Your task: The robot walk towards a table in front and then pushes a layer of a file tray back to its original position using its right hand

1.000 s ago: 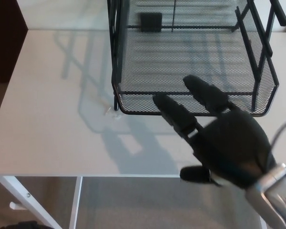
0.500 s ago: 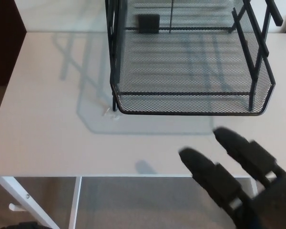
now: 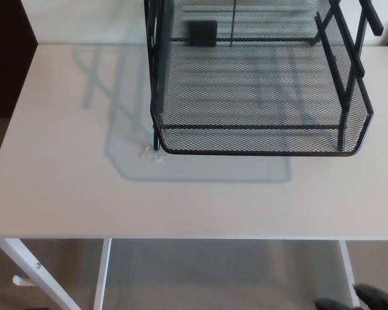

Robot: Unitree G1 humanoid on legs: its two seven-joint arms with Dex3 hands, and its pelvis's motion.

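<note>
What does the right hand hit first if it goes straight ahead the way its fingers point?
Only the fingertips of the right hand show at the bottom edge, pointing up-left. Likely first: the near edge of the table, then the file tray front rim. Height is unclear; it may pass above the edge.

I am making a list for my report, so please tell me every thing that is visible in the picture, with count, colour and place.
file tray: one, black wire mesh, on the far half of the table, right of centre; its front rim faces the robot.
small block: one, black, at the back inside the tray frame; what it is cannot be told.
table: one, white top with white legs, fills most of the view.
floor: grey-brown, below the table's near edge.
dark panel: one, dark brown, at the upper left beside the table.
right hand: only black fingertips show at the lower right corner, away from the tray.
left hand: not in view.
</note>
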